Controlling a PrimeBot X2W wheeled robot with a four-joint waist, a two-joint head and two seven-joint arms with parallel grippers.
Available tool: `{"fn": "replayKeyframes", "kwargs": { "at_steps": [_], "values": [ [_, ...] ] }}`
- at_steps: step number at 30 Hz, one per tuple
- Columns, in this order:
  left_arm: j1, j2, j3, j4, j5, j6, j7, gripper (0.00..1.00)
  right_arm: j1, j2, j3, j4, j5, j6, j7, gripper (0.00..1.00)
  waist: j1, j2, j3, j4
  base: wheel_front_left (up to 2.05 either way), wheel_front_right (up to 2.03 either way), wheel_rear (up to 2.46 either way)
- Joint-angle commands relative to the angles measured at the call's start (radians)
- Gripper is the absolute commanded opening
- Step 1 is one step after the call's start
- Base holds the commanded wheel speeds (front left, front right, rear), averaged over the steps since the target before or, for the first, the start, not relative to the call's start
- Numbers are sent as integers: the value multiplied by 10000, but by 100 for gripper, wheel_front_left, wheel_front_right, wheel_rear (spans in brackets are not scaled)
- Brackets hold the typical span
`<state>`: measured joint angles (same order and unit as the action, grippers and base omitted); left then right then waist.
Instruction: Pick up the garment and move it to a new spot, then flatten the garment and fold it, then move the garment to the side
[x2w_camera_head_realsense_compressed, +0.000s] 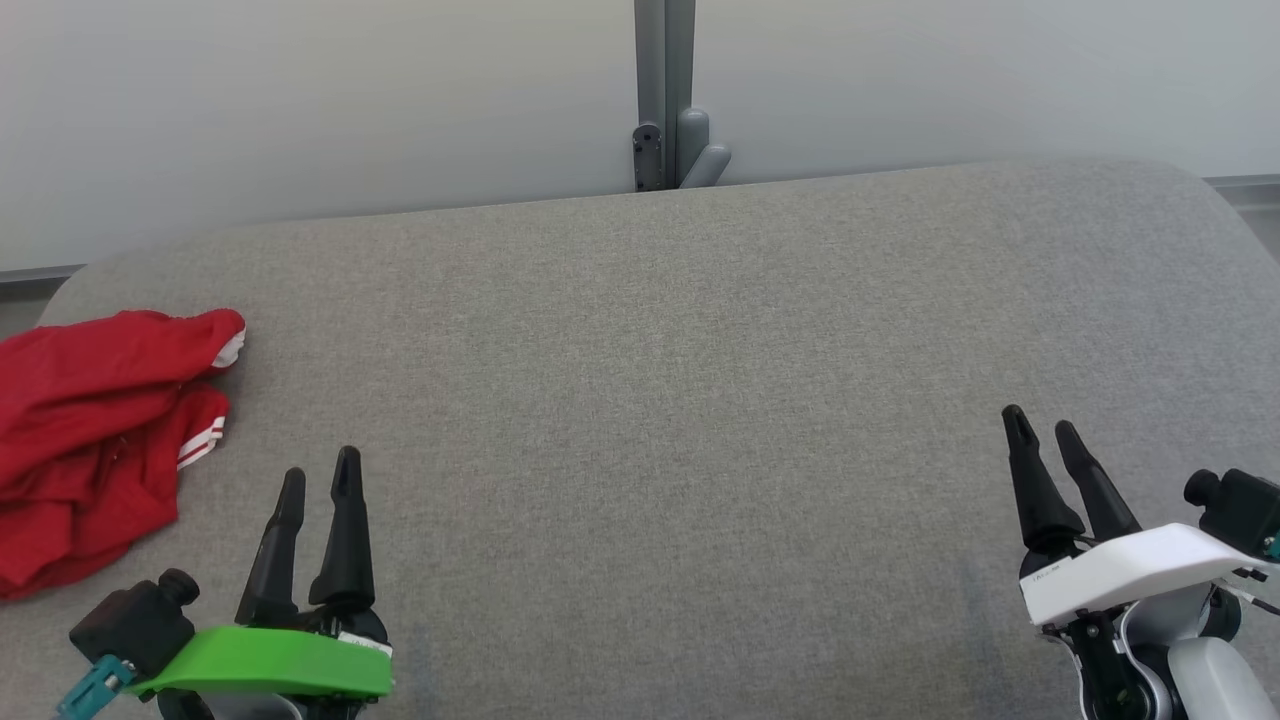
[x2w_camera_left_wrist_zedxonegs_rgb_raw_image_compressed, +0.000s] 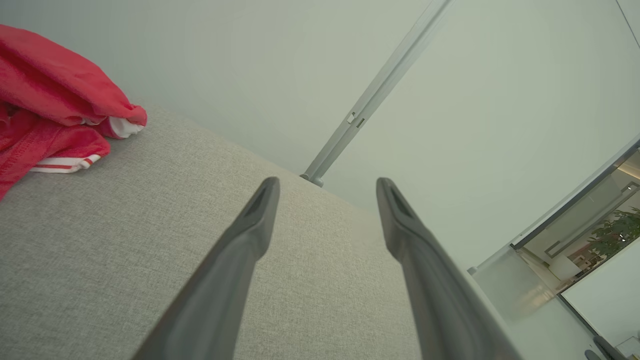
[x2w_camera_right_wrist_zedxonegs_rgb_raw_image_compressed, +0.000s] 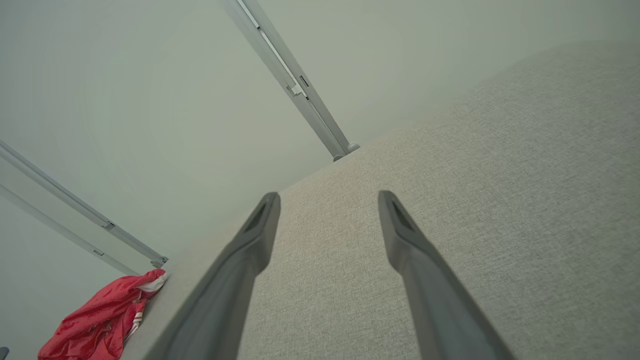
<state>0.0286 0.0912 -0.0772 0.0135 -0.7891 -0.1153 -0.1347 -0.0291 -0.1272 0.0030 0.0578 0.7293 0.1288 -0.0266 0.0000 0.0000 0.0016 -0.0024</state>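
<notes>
1. The red garment (x2w_camera_head_realsense_compressed: 95, 430) lies crumpled at the left edge of the grey bench (x2w_camera_head_realsense_compressed: 650, 400).
2. The left gripper (x2w_camera_head_realsense_compressed: 320, 475), near it, has fingers apart.
3. The right gripper (x2w_camera_head_realsense_compressed: 1040, 422), near the right edge, also has fingers apart.

I see the garment (x2w_camera_head_realsense_compressed: 100, 430): red, with white-striped trim at two hems. It is crumpled and unfolded, bunched in overlapping layers. It lies on the grey pad (x2w_camera_head_realsense_compressed: 640, 400), at the pad's left edge, near its far left corner.
</notes>
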Motion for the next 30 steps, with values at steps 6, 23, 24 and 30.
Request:
{"fn": "replayKeyframes", "kwargs": {
  "at_steps": [6,23,24,30],
  "values": [
    [-489,213,-185,353,1104,80,-209,100,-447,-175,249,120,-1156,22,-361,100,0,0,-12,12,0,0,0],
    [-893,370,-313,1403,2740,179,-524,100,-752,-199,542,728,-2942,24,-953,100,0,0,-42,16,0,0,0],
    [-923,366,-322,1449,2845,190,-536,100,-762,-207,560,765,-3053,24,-981,100,0,0,-43,17,0,0,0],
    [-1065,365,-353,1731,3406,250,-636,100,-843,-169,590,1038,-3582,25,-1172,100,0,0,-49,20,0,0,0]
  ]
}}
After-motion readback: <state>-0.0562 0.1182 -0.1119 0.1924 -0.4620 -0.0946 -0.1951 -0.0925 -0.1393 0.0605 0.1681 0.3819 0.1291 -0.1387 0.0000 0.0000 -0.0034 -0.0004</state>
